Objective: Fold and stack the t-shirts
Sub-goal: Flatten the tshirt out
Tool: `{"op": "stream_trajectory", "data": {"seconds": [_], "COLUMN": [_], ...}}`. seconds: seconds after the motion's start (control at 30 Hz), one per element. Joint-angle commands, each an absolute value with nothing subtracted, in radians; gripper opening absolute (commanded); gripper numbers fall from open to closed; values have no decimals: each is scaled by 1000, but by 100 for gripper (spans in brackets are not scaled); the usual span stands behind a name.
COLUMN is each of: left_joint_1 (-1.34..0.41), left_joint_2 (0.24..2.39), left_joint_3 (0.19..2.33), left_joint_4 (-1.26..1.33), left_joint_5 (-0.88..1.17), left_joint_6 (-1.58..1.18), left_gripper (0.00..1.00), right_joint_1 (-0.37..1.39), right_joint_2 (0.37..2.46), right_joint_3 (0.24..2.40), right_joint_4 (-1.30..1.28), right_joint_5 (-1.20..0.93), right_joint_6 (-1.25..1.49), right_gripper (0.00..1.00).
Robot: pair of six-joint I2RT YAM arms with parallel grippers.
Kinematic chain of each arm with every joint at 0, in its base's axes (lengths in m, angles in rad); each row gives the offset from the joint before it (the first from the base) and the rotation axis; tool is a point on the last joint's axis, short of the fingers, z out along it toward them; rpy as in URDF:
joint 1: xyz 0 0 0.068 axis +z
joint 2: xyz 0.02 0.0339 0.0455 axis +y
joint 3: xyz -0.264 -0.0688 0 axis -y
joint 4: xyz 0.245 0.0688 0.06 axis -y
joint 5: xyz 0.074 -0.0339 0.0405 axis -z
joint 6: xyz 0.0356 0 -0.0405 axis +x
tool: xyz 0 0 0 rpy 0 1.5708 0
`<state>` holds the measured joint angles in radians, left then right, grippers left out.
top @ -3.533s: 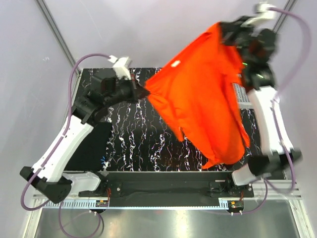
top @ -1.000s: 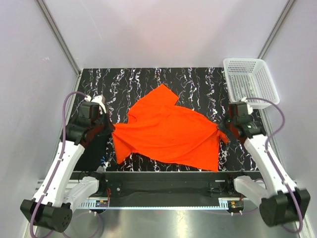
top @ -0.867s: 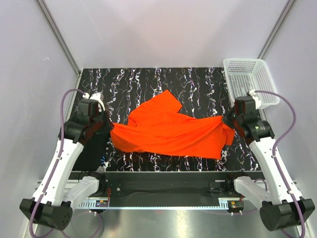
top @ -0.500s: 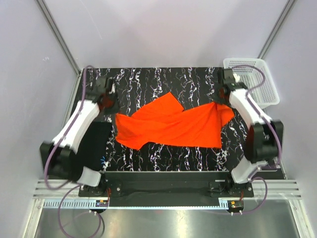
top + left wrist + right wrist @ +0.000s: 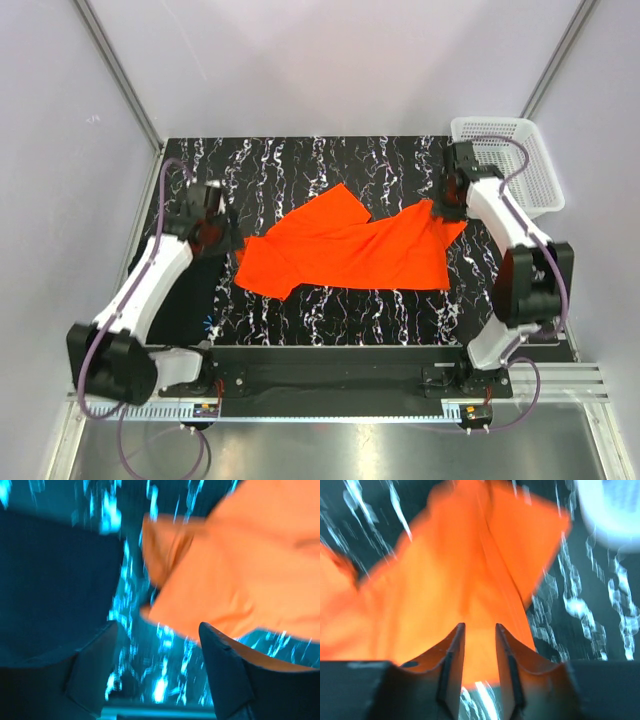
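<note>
The orange-red t-shirt (image 5: 350,250) lies spread and creased across the middle of the marbled mat (image 5: 300,165). My left gripper (image 5: 228,240) sits at the shirt's left edge, jaws wide open and empty; in the left wrist view, the left gripper (image 5: 157,626) frames bare mat, with the orange shirt (image 5: 240,570) just beyond. My right gripper (image 5: 440,210) hovers over the shirt's right corner. Its jaws (image 5: 479,626) stand a little apart, with the orange cloth (image 5: 445,580) lying below them. A black folded t-shirt (image 5: 185,295) rests at the mat's left edge.
A white mesh basket (image 5: 505,160) stands at the back right, close behind my right arm; it shows as a white blur (image 5: 610,515) in the right wrist view. The black folded shirt (image 5: 50,580) fills the left of the left wrist view. Grey walls enclose the table.
Both grippers carried the orange shirt away from the near edge, laid it on the mat and opened, letting go. The shirt now lies flatter.
</note>
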<state>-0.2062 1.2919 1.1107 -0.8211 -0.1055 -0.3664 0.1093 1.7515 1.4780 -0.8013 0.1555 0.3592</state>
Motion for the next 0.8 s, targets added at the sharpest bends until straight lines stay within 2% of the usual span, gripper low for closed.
{"op": "stream_trajectory", "data": {"seconds": [0.0,0.07,0.2,0.37,0.57,0.77], "left_joint_1": [-201,-199,-190,-164,-160,-156], "left_joint_2": [1209,1177,1196,1324,1433,1509], "left_joint_3": [962,924,897,951,985,986], "left_joint_4": [-801,-785,-749,-755,-730,-669], "left_joint_5": [-41,-41,17,14,-31,69], "left_joint_6": [-416,-426,-388,-310,-235,-227], "left_gripper": [69,67,63,69,65,67], "right_joint_1": [98,78,58,6,-21,-34], "right_joint_2": [1574,1522,1418,1397,1355,1345], "right_joint_3": [1344,1252,1117,994,894,836], "right_joint_4": [-856,-854,-842,-808,-730,-701], "right_joint_5": [78,31,3,-150,-276,-308], "right_joint_6": [354,356,367,428,506,535], "right_gripper": [33,31,34,43,43,41]}}
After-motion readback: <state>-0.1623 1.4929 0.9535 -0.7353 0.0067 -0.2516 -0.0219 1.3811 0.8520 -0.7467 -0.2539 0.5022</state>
